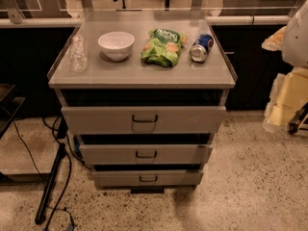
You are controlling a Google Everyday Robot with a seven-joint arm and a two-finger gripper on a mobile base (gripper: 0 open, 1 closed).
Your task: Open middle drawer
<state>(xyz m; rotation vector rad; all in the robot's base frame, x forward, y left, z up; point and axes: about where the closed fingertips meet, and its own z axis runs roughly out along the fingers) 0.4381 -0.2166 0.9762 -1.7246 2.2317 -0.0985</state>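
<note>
A grey cabinet (139, 73) with three flat-fronted drawers stands in the middle of the camera view. The middle drawer (106, 154) is the mid-sized front, with a small dark bar handle (146, 154) at its centre. A dark gap runs above it, and none of its tray shows. The wider top drawer (96, 119) is above it and the narrower bottom drawer (115, 178) below. My gripper is in view. Its yellow fingers and a white rounded part of my arm (297, 35) show at the right edge, well away from the drawers.
On the cabinet top are a clear plastic bottle (78, 53), a white bowl (116, 44), a green chip bag (162, 46) and a blue soda can (201, 47) on its side. A black stand and cables (50, 182) lie on the floor at left. My yellow gripper is at right.
</note>
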